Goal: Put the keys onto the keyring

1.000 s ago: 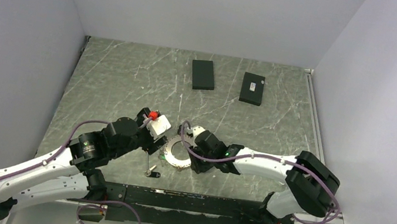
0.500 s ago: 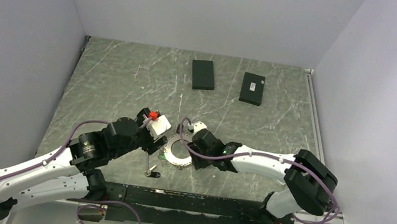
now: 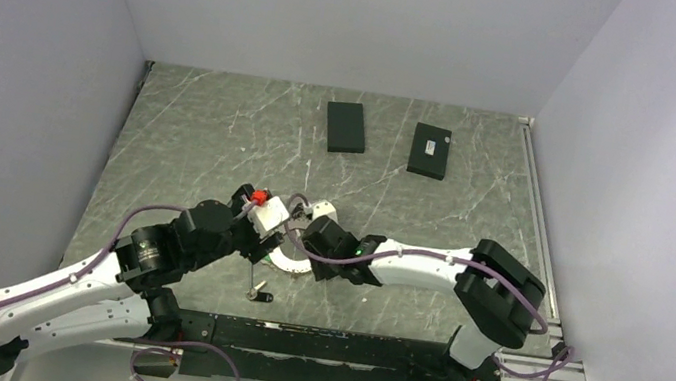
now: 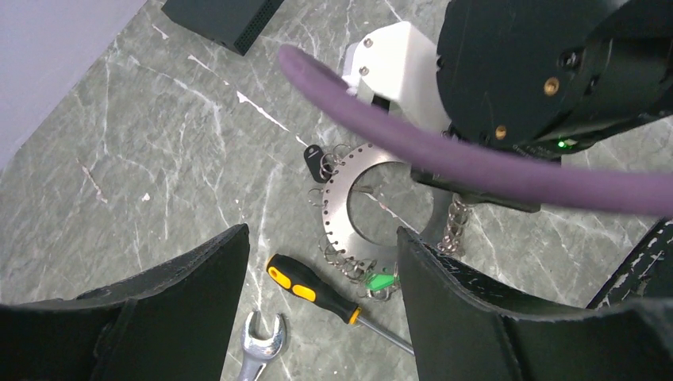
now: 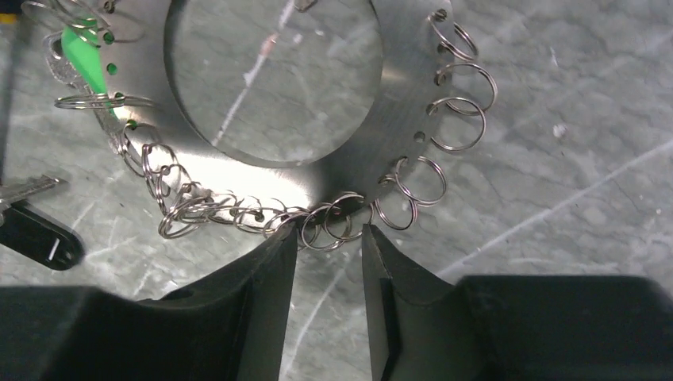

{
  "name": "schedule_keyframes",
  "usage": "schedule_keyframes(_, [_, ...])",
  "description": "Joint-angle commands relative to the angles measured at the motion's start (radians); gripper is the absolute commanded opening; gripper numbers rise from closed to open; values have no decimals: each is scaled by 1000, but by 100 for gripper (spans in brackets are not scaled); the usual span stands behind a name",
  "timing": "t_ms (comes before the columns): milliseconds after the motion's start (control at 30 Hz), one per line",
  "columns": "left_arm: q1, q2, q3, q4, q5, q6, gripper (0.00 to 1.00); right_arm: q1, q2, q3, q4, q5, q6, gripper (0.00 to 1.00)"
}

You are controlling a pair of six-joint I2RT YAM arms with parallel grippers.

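Keyring (image 4: pixel 340 208) lies flat on the grey veined surface (image 4: pixel 159 151), near its 6 o'clock edge in the overhead view, between the two arms. The left pincer (image 4: pixel 321 246) hangs above it, jaws wide with nothing between them. The right pincer (image 5: pixel 327 242) is low at the ring's rim, jaws a narrow way apart, its tips either side of a cluster of small split rings (image 5: pixel 329 222). Whether they touch those rings I cannot tell.

In the left wrist view a green tag (image 4: pixel 379 279) sits at the ring's 5 o'clock and a chain (image 4: pixel 454 228) at 3 o'clock. A black-headed key (image 4: pixel 314 159) lies at 10 o'clock, just beside the rim. A screwdriver (image 4: pixel 311 289) lies at 7 o'clock. In the right wrist view a second key (image 5: pixel 36 238) lies on the surface near the chain, apart from the ring. Black boxes (image 3: pixel 345 127) lie toward 12 o'clock.
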Motion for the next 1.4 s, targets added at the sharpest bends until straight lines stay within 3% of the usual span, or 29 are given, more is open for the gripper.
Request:
schedule_keyframes(0, [-6,-18,26,15,-10,-19,73,22,88,-5,-63,25,18,34])
schedule_keyframes(233, [-7,-10,29,12,-14,-21,73,22,53,28,-67,49,-17,0])
schedule_keyframes(600, [-9,-14,30,9,-14,-24,72,16,-137,88,-146,100,-74,0])
schedule_keyframes(867, [-9,-14,33,9,-13,-27,72,-20,-247,119,-163,38,-84,0])
schedule_keyframes(1000, [-10,-27,36,24,38,-49,72,-82,-297,130,-128,-162,-83,0])
schedule_keyframes(1233, [-9,-87,20,97,326,-47,73,-235,-346,234,-163,-636,-165,0])
schedule_keyframes(1367, [-9,-62,32,111,433,-25,73,-279,-322,335,-299,-671,-173,0])
